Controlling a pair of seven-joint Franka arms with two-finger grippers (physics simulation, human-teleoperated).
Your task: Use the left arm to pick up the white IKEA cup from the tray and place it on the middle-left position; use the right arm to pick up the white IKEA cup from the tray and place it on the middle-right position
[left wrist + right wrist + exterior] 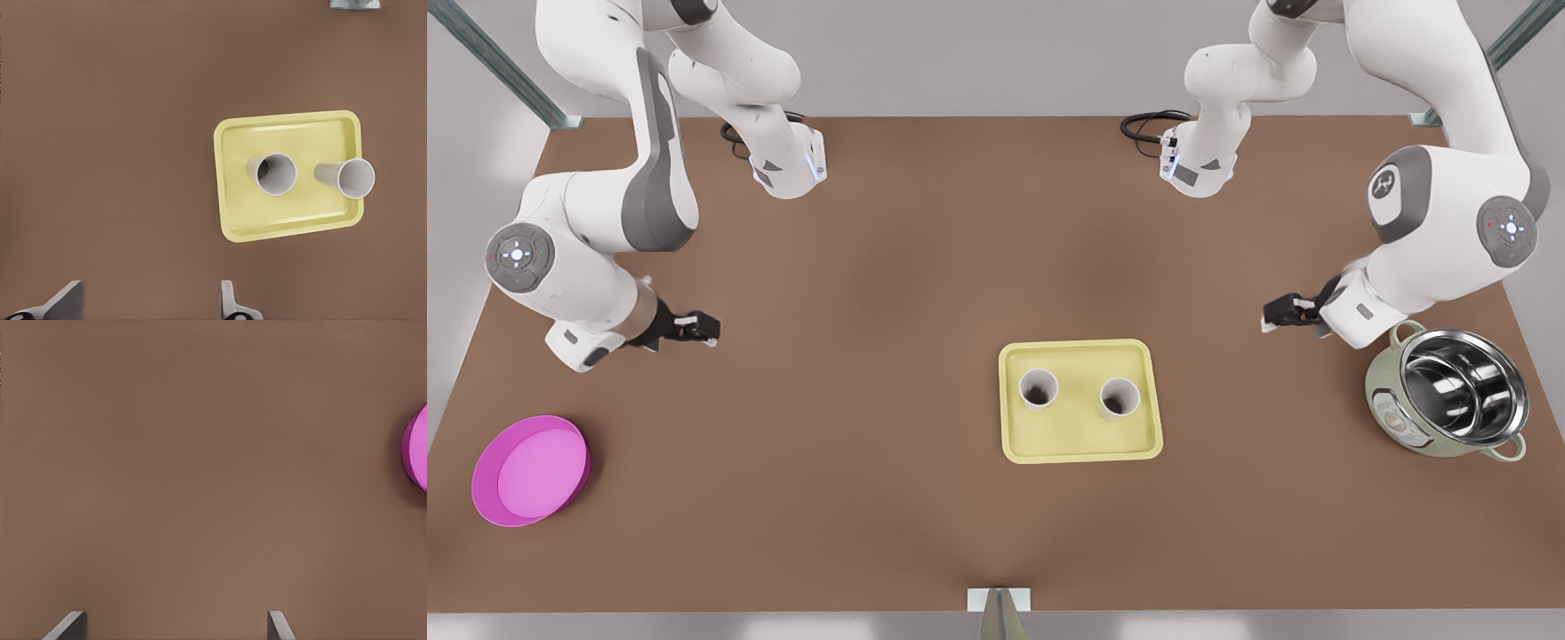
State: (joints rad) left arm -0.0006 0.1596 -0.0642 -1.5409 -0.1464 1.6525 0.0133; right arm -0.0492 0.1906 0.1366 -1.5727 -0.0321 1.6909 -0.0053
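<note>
A: Front view, where is the tray (1080, 446)?
B: Near the middle of the worktop (871, 267), holding one cup (1039, 388) and the other cup (1120, 399), both upright. Left claw (1276, 313) and right claw (704, 331) gape empty, well apart from the tray. I'd take each nearer cup from above, centred.

There are two white cups, one cup (1039, 388) and a second cup (1120, 398), and one pale yellow tray (1080, 455). There is one round magenta dish (532, 469) and one metal pot (1449, 400) with two side handles. One brown tabletop (871, 267) carries all of these. There are two white robot arms and two end effectors, the left end effector (710, 330) and the right end effector (1270, 313), each with two fingers.
</note>
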